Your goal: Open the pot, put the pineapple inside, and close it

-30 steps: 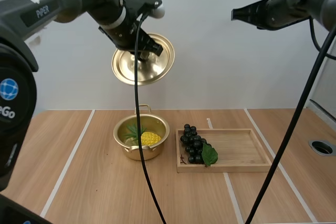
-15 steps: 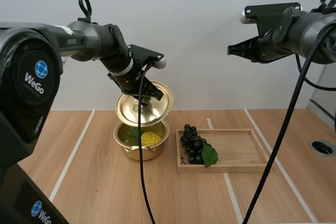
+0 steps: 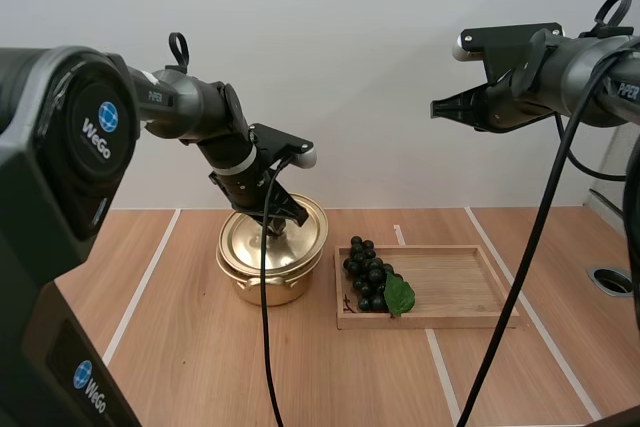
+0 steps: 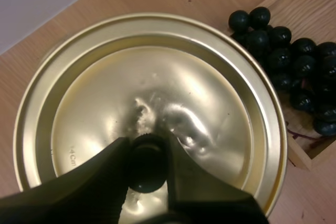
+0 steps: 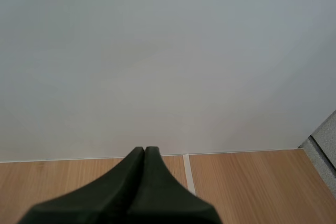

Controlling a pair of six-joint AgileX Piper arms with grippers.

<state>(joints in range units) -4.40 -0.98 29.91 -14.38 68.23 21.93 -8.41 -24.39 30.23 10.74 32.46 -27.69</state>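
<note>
A gold pot [image 3: 262, 287] stands on the wooden table left of the tray, and its gold lid [image 3: 268, 243] is held tilted just over its rim, hiding the inside. My left gripper [image 3: 283, 220] is shut on the lid's black knob [image 4: 146, 157]; both black fingers [image 4: 107, 174] pinch it at the centre of the lid [image 4: 157, 93]. High at the right, my right gripper [image 3: 437, 107] hangs in the air with its fingers together as one dark wedge [image 5: 144, 153], holding nothing.
A wooden tray [image 3: 460, 287] lies right of the pot with a bunch of dark grapes [image 3: 368, 274] and a green leaf at its left end. The grapes [image 4: 294, 72] sit close to the lid's edge. A round hole [image 3: 612, 280] shows at the table's far right.
My left arm has come down with the lid from high above the table to just over the pot, covering the pineapple that lay inside. The right arm has shifted slightly.
</note>
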